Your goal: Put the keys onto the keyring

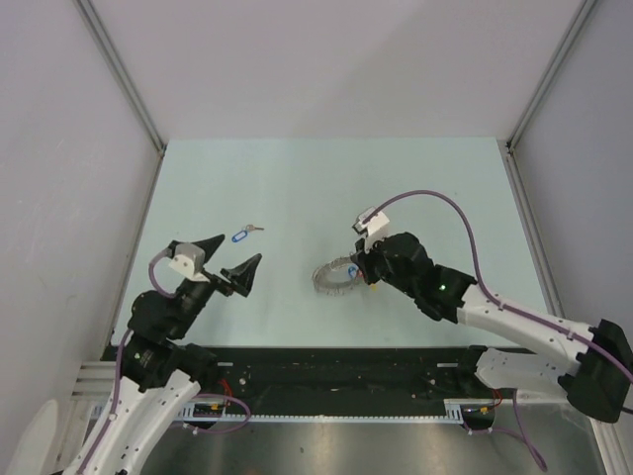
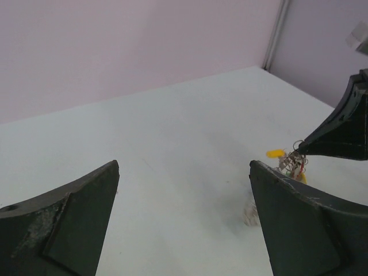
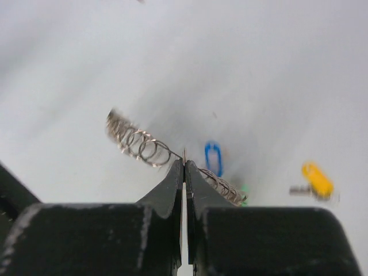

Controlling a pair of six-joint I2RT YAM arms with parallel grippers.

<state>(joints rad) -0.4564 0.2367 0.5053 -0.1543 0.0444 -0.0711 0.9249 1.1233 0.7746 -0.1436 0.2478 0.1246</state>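
Observation:
The keyring is a grey ring of small metal loops hanging over mid-table. My right gripper is shut on its wire at the ring's right side; the right wrist view shows the jaws pinched on the ring, with a blue tag just behind. A yellow-tagged key hangs from the ring, at its right. A blue-tagged key lies loose on the table, just beyond my left gripper, which is open and empty. The left wrist view shows the ring and a yellow tag past the right finger.
The pale green table is walled by grey panels at the back and both sides. A black rail runs along the near edge between the arm bases. The right arm's cable loops above the table.

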